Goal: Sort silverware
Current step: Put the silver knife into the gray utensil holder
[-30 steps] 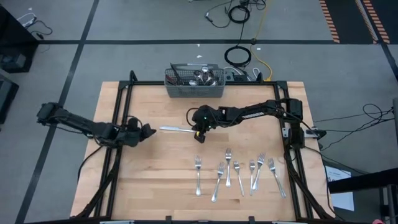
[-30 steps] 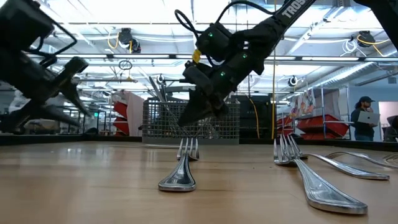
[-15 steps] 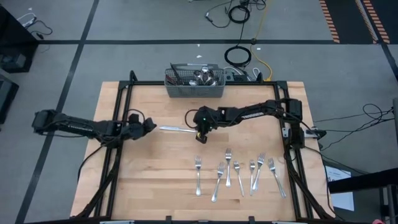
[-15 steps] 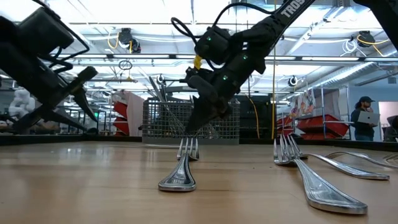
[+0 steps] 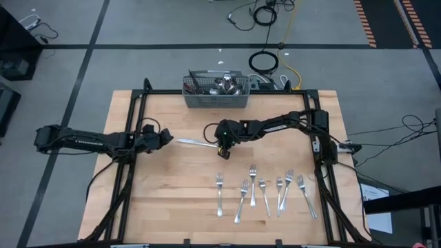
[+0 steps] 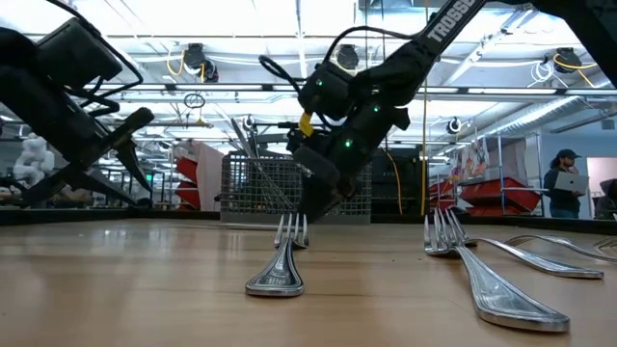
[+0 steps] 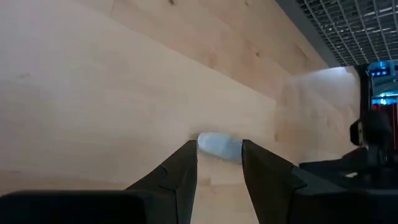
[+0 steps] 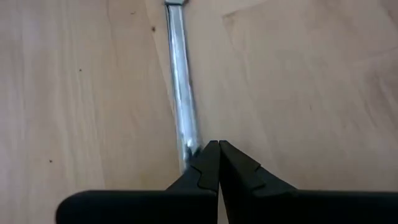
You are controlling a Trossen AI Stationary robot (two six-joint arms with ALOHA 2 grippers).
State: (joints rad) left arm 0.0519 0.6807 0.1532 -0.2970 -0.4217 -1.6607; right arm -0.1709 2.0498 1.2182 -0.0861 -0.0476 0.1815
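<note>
**Knife lies between two grippers on the counter**

Knife [image 5: 196, 142] rests flat on the wooden counter [image 5: 172, 193], a little behind the middle, pointing across from one arm toward the other. The left gripper [image 5: 165, 137] reaches in from the left edge, and its fingers [image 7: 180, 177] stand apart on either side of the knife's rounded end; from the wrist view the metal shows between them, though I cannot tell whether they touch it. The right gripper [image 5: 220, 146] comes in from the right post, low over the other end of the knife. Its fingers are pressed together, tips meeting just beside the blade in the right wrist view, with nothing pinched between them.

Nearer the front of the counter, seven forks [image 5: 262, 191] lie in a loose row, tines pointing toward the back, none touching the grippers. In the low view the closest fork [image 6: 280, 260] fills the foreground, with more to its right.

At the back edge stands the mesh basket [image 5: 215, 93], with more silverware [image 5: 227, 85] sticking up inside it; which pieces they are I cannot make out. Beyond the counter, cables [image 5: 264, 60] coil on the grey floor, and a person [image 6: 565, 183] stands far off in the room at the right.
</note>
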